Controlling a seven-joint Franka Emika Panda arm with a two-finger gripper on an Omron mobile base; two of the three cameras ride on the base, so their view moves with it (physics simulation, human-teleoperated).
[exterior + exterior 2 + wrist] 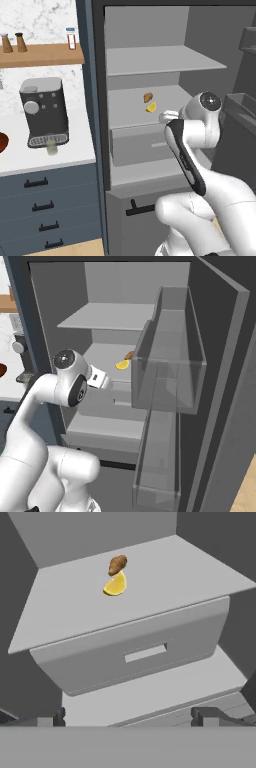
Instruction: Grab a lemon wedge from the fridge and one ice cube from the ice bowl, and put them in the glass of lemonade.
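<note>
Yellow lemon wedge lies on fridge shelf at 12 o'clock, untouched; fingers apart, empty. Nothing delivered; ice cube step also pending.

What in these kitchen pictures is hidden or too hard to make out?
- Ice bowl: cut off by the left edge of the left base view; any ice cubes unseen.
- Glass of lemonade: tiny, contents unclear.
- Brown item behind the lemon wedge: too small to identify.
- Gripper: just its tips show.
</note>
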